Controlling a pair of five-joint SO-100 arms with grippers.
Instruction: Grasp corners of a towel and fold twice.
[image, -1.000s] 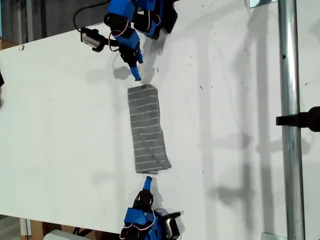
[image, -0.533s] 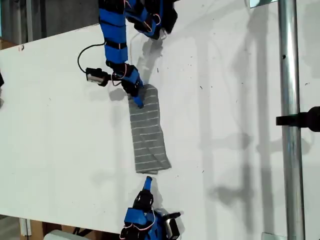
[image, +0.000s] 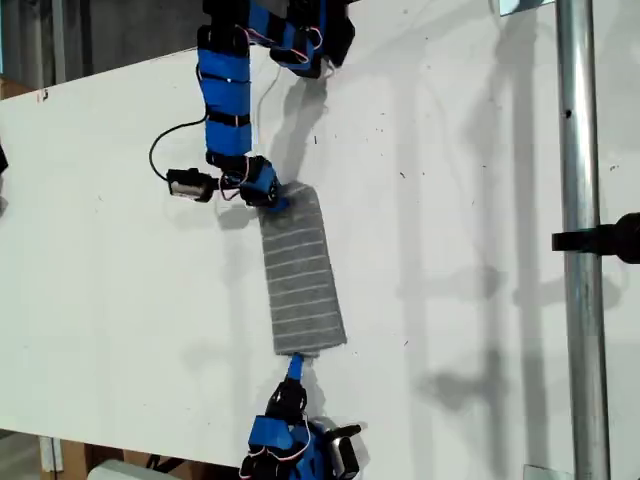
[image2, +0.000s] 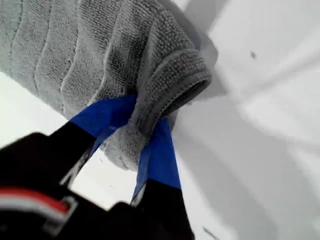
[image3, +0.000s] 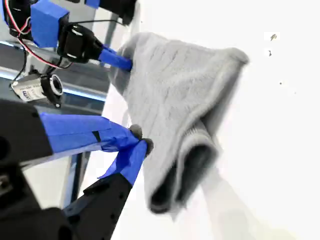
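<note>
Towel (image: 302, 272) folded into a strip on the white table (image: 460, 250), pinched at both ends: my first gripper (image2: 137, 125) clamped on one corner, my second gripper (image3: 137, 142) on the other. Metal pole (image: 580, 240) stands well apart at the exterior view's right.

Looking like a robotics lab or test bench, not a home. Plain white worktop (image: 470, 200) is carrying the whole setup, scuffed with small dark specks. A bare metal pole (image: 578, 240) is running top to bottom at 3 o'clock in the exterior view, with a black clamp (image: 600, 240) gripping it — rig framing. Blue 3D-printed-looking arms are sitting at 12 and 6 o'clock, exposed servos and loose wiring (image: 165, 150) showing. A small camera module (image: 187, 185) is hanging off the 12 o'clock arm. Beyond the worktop's edge at 11 o'clock, grey wall or shelving is showing, unclear which.
</note>
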